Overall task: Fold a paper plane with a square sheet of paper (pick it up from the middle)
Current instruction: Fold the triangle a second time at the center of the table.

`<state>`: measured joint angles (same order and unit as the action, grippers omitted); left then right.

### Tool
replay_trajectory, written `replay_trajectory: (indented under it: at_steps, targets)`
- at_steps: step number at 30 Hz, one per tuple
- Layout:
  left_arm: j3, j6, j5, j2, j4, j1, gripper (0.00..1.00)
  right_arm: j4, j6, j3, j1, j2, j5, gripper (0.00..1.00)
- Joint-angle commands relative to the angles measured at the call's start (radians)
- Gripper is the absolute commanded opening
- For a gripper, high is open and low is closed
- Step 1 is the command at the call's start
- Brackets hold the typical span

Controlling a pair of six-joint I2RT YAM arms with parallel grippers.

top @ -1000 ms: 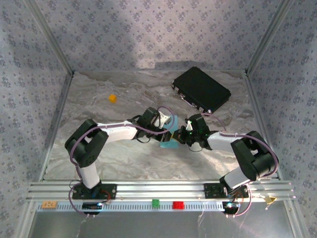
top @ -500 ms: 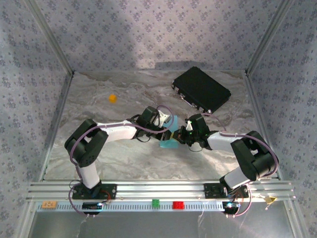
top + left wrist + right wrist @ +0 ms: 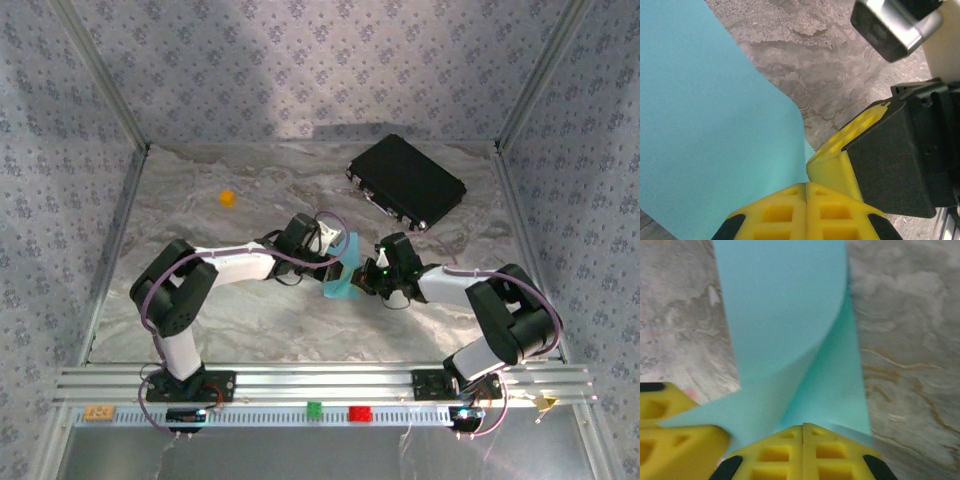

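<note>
The square sheet of paper [image 3: 341,288], light blue, hangs bent in a curl just above the marble table, mid-table between both arms. My left gripper [image 3: 342,262] comes from the left, shut on the sheet's edge. In the left wrist view the sheet [image 3: 715,125] runs into the closed seam of that gripper [image 3: 806,184]. My right gripper [image 3: 366,280] meets it from the right, shut on nothing, its fingertips just over the sheet [image 3: 785,315]. The two grippers nearly touch. The paper plane is out of view.
A black rectangular case [image 3: 406,181] lies at the back right. A tiny orange cube [image 3: 228,198] sits at the back left. Patterned walls close in three sides, and an aluminium rail [image 3: 320,385] runs along the near edge.
My left gripper has closed on the sheet. The right gripper has edged slightly nearer, still shut.
</note>
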<state>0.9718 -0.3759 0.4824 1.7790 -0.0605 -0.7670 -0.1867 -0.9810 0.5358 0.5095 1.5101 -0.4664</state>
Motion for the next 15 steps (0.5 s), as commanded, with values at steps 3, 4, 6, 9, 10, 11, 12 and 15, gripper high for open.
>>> replay_trajectory:
  at_steps: [3,4,6,9,10,11,12,15]
  targets:
    - [-0.008,0.012,0.010,-0.006,0.000,0.004,0.00,0.101,0.044,0.023,0.014,-0.009,0.046,0.05]
    - [-0.006,0.015,0.008,-0.006,0.005,0.004,0.00,0.106,0.050,0.029,0.015,-0.002,0.044,0.05]
    - [-0.003,0.020,0.007,-0.004,0.012,0.004,0.00,0.140,0.065,0.042,0.017,0.009,0.049,0.04]
    - [-0.001,0.020,0.005,-0.004,0.016,0.004,0.00,0.253,0.113,0.075,0.022,0.013,0.098,0.03]
    - [-0.001,0.017,0.005,-0.002,0.015,0.004,0.00,0.286,0.130,0.081,0.023,0.013,0.120,0.03]
    - [-0.001,0.014,0.006,-0.003,0.013,0.004,0.00,0.305,0.142,0.085,0.021,0.012,0.131,0.03]
    - [0.001,0.010,0.005,0.000,0.011,0.004,0.00,0.323,0.156,0.088,0.020,0.013,0.139,0.03]
    - [0.004,-0.015,0.007,0.005,-0.004,0.003,0.00,0.365,0.191,0.100,0.010,0.013,0.144,0.03]
